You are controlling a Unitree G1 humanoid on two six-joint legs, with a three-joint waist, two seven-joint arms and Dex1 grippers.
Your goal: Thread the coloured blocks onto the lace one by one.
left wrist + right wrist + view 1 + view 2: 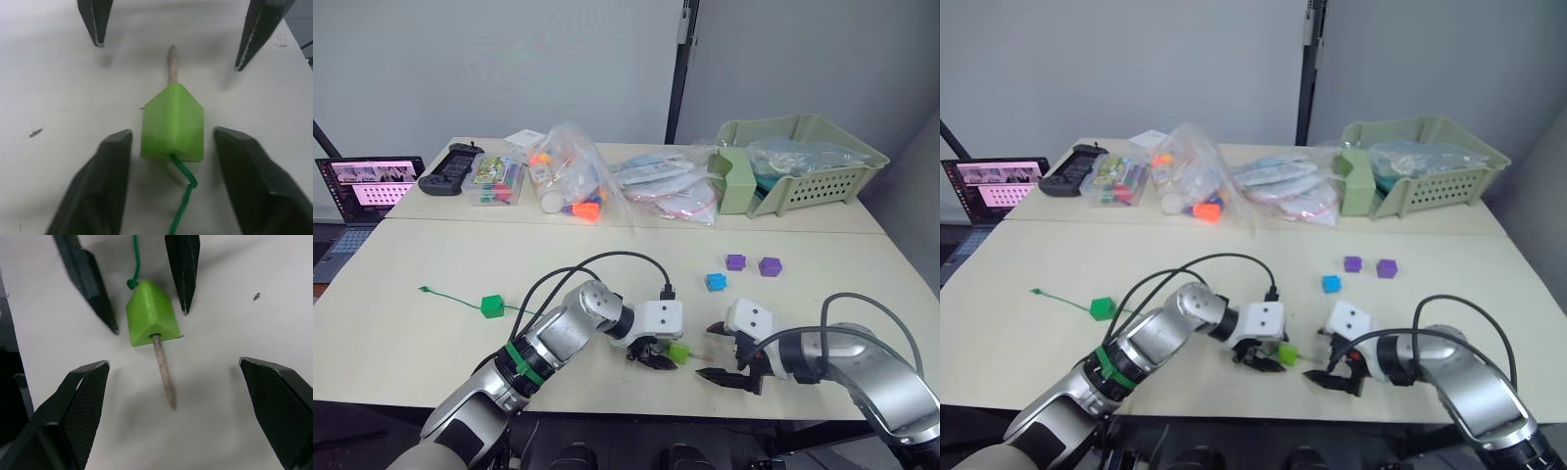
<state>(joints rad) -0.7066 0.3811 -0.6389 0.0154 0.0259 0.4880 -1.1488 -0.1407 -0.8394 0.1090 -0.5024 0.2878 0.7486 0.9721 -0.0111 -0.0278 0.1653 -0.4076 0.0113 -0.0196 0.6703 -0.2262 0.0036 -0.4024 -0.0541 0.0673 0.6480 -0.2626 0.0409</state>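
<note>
Cream table [431, 333]: light green block [172, 125] sits threaded on green lace [182, 205], dull, seemingly worn tip [164, 374] protruding. Left gripper [172, 147] and right gripper [181, 396] both spread, touching nothing.

Head eyes overlook the table [431, 323]; wrist cameras face each other closely.

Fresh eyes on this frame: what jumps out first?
The light green block at the table's near edge, between the two open claws: the left claw straddles it and the right claw faces it. The lace enters one face and its stiff tip pokes out the other, toward the right claw. Farther left a dark green block sits on the same lace; a blue block and two purple blocks lie loose beyond.
</note>
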